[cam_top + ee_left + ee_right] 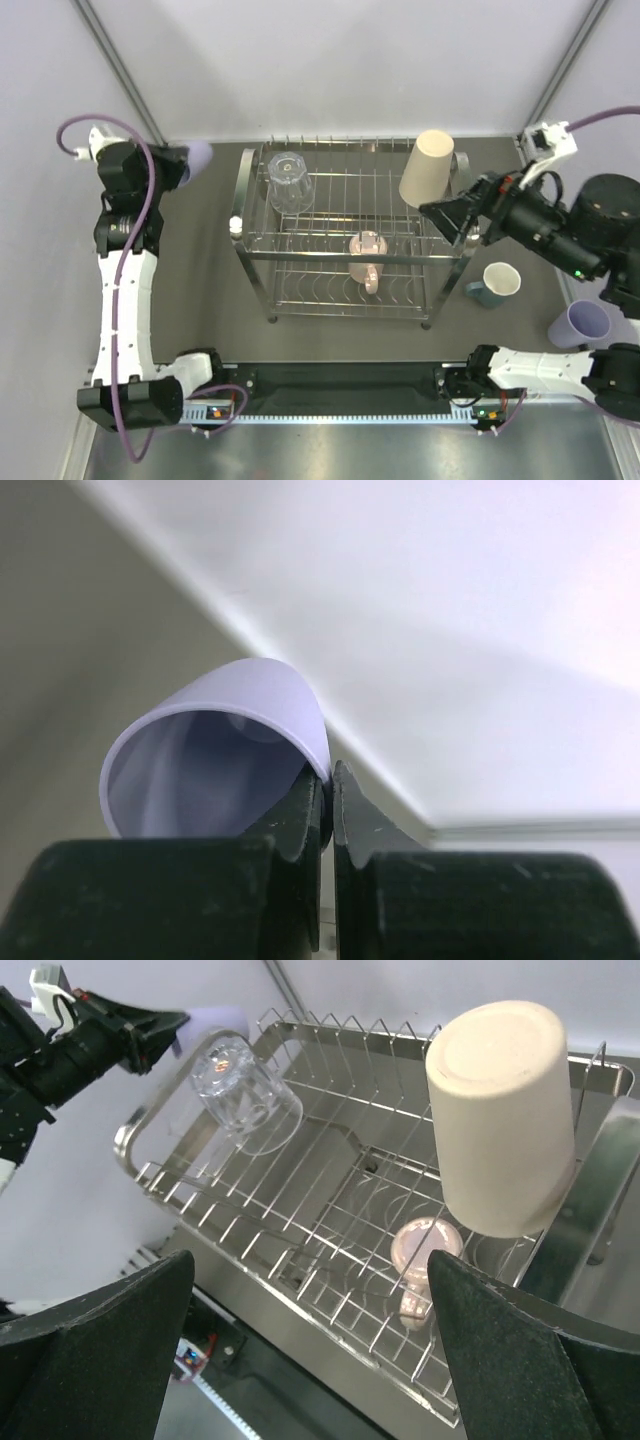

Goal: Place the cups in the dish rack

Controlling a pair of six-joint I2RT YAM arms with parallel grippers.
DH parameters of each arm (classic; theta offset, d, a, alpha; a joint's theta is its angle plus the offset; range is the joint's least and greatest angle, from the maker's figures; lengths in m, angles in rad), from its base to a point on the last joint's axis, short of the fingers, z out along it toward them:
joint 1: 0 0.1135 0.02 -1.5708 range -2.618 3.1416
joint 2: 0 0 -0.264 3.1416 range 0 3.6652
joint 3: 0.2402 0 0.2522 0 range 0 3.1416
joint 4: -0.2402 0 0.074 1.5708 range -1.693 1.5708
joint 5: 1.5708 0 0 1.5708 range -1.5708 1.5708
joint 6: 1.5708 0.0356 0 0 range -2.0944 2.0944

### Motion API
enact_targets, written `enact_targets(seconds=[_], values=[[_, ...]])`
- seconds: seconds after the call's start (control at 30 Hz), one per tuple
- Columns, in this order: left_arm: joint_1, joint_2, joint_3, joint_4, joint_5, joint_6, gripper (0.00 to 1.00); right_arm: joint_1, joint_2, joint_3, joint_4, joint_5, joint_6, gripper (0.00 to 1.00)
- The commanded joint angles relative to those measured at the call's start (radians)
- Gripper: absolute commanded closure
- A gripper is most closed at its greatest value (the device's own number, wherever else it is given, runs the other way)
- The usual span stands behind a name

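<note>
Dark tabletop (200, 290) under dish rack (320, 256), grey walls (350, 60)

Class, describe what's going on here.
The left end effector grips a lavender tumbler by its rim, left of the dish rack. The right end effector is open beside the beige tumbler, upside down on the top tier with the clear glass. The pink mug is on the lower tier; the teal mug and second lavender tumbler stand on the table.

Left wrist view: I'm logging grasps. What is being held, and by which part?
The left gripper pinches the lavender tumbler by its rim, one finger inside the mouth. The right gripper holds nothing.
</note>
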Motion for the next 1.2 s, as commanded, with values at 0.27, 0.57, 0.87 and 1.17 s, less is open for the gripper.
enact_targets(seconds=[0.27, 0.57, 0.87, 1.17], values=[[-0.163, 0.014, 0.170, 0.708, 0.475, -0.269, 1.00, 0.009, -0.211, -0.374, 0.534, -0.129, 0.173, 0.00], [-0.361, -0.057, 0.096, 0.974, 0.691, -0.438, 1.00, 0.011, -0.137, -0.522, 1.044, -0.364, 0.247, 0.00], [-0.398, -0.236, -0.132, 1.136, 0.491, -0.481, 1.00, 0.011, 0.079, -0.373, 1.247, -0.396, 0.226, 0.00], [-0.399, -0.192, -0.088, 1.181, 0.499, -0.498, 1.00, 0.011, 0.325, -0.156, 1.364, -0.516, 0.224, 0.00]])
